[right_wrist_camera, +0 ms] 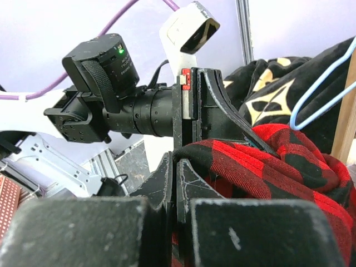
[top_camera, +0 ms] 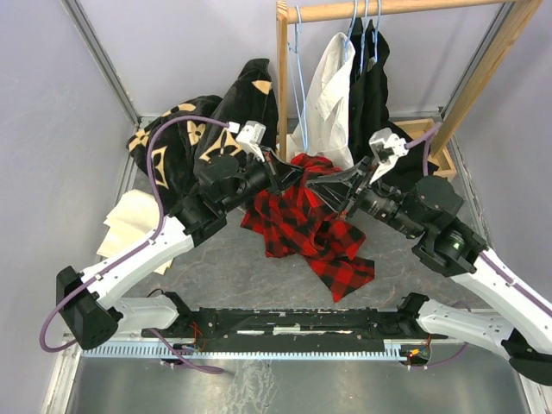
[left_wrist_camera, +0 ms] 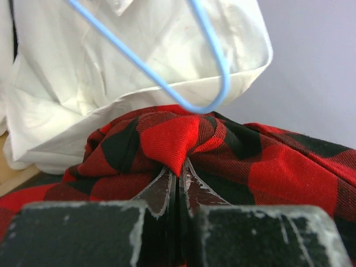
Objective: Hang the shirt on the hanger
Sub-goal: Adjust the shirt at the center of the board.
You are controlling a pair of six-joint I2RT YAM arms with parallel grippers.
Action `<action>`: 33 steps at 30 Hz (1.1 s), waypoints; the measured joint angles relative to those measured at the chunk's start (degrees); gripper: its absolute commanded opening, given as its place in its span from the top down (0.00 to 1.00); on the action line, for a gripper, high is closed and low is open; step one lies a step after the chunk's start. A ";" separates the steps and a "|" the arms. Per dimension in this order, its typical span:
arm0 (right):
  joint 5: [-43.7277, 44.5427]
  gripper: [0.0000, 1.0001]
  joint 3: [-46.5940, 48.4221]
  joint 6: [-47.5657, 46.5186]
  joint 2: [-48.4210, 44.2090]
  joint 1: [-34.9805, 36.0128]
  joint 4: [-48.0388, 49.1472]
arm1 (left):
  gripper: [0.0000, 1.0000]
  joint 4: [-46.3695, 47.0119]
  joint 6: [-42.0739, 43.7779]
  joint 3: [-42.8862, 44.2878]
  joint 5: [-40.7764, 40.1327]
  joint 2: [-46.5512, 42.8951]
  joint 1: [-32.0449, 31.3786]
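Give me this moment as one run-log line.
left gripper: shut on plaid shirt | right gripper: shut on plaid shirt | light-blue hanger: hanging on wooden rail | shirt not yet on it

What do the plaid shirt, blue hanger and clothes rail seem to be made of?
Shirt: soft woven cloth, matte, its diagonal weave and folds visible. Hanger: thin wire, probably coated, smooth light-blue sheen. Rail: pale wood, seemingly unvarnished.

grey table (top_camera: 228, 267) | shirt (top_camera: 312, 231) | flowered black fabric (top_camera: 172, 151) | cream folded sheets (top_camera: 129, 226)
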 measured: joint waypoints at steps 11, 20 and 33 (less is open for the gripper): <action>4.07 1.00 -11.89 0.70 6.82 12.76 8.85 | 0.46 -9.68 -1.09 -23.47 -6.56 -10.29 9.51; 12.48 0.89 -11.19 -0.44 29.03 20.63 18.71 | 0.17 -33.18 -3.96 -21.62 -26.60 -27.65 12.96; 7.15 0.20 0.57 -7.15 37.81 20.63 11.28 | 0.13 -43.78 -3.89 -17.46 -36.92 -35.85 13.00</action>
